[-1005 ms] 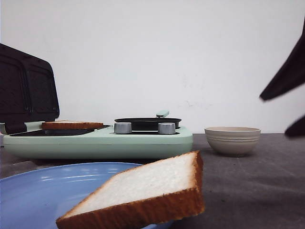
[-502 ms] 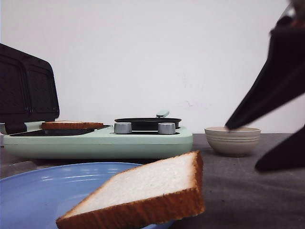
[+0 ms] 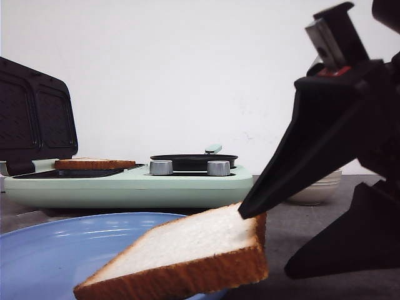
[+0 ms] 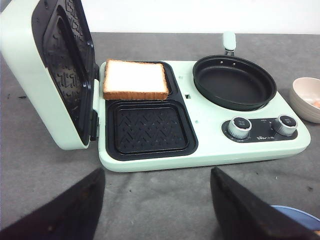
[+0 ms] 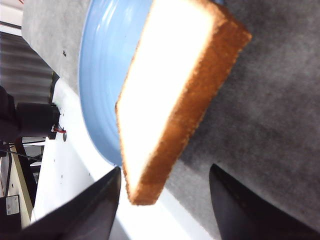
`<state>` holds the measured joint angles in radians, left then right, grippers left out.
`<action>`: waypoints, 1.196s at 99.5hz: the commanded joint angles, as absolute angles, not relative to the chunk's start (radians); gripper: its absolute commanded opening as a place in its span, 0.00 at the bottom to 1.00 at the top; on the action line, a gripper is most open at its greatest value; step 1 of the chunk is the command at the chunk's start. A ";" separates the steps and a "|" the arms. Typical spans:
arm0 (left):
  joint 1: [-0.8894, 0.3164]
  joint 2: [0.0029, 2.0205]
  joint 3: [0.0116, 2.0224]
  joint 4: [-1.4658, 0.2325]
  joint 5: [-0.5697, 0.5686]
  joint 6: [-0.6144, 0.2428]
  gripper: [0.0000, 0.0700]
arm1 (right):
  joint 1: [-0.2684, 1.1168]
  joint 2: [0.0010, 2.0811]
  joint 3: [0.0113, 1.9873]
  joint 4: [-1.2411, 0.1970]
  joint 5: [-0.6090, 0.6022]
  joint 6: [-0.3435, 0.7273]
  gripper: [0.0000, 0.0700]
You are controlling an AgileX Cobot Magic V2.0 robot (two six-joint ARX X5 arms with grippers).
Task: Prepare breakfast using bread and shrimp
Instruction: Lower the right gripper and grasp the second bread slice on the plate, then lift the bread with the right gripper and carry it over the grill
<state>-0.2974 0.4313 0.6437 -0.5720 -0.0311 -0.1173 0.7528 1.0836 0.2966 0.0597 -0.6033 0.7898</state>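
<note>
Plain white wall backs a dark grey table (image 3: 325,231), and on the table's far left stands a mint-green breakfast maker (image 3: 131,186) with its black-lined lid (image 3: 34,115) tilted up. One slice of bread (image 4: 135,80) lies flat in the far grill plate of that machine, while the near grill plate (image 4: 149,129) beside it holds nothing. To the right on the same machine sits a round black frying pan (image 4: 234,82) with a pale green handle, and two silver knobs (image 4: 259,126) face the near edge. Further right is a beige bowl (image 4: 307,99), partly cut off at the frame edge, with something pale orange showing inside that I cannot make out clearly; shrimp cannot be confirmed.

Close to the camera, a blue plate (image 3: 56,250) rests at the near left, and the second slice of bread (image 3: 187,253) leans tilted across its right rim, one corner raised and overhanging the table.

Over that slice is the right gripper (image 3: 265,240), large and dark, fingers spread wide: the upper fingertip is at the slice's raised far corner, the lower one below and to its right. From the wrist camera the slice sits between the two spread fingers (image 5: 90,210), not pinched.

At the near side, the left gripper (image 4: 157,210) hangs before the machine, fingers spread and holding nothing.
</note>
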 commanded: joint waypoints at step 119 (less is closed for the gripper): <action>-0.299 0.432 0.648 -0.561 -0.040 -0.105 0.50 | 0.790 1.272 0.301 0.328 -0.580 0.824 0.00</action>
